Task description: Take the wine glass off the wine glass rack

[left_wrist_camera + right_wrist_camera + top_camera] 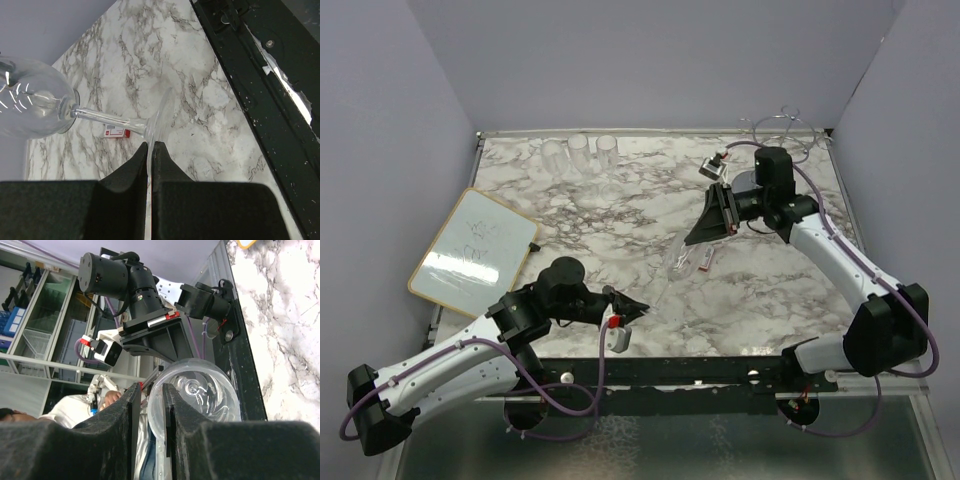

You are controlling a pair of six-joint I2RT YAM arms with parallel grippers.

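A clear wine glass [672, 262] lies on its side in the air between my two grippers, off the rack. My left gripper [638, 310] is shut on the edge of its foot; in the left wrist view the foot [159, 120] is pinched between my fingertips [151, 145], with the stem and bowl [30, 97] reaching away to the left. My right gripper [698, 238] is at the bowl's mouth. In the right wrist view its jaws [151, 387] stand slightly apart astride the rim [156, 412], one finger inside the bowl. The wire rack [778, 128] stands at the back right, its base mostly hidden behind my right arm.
A small whiteboard [475, 250] lies at the left. Three clear cups [580, 152] stand at the back. A small red and white item [706, 262] lies on the marble under the glass and also shows in the left wrist view [117, 132]. A small object [714, 166] lies at the whiteboard's right edge.
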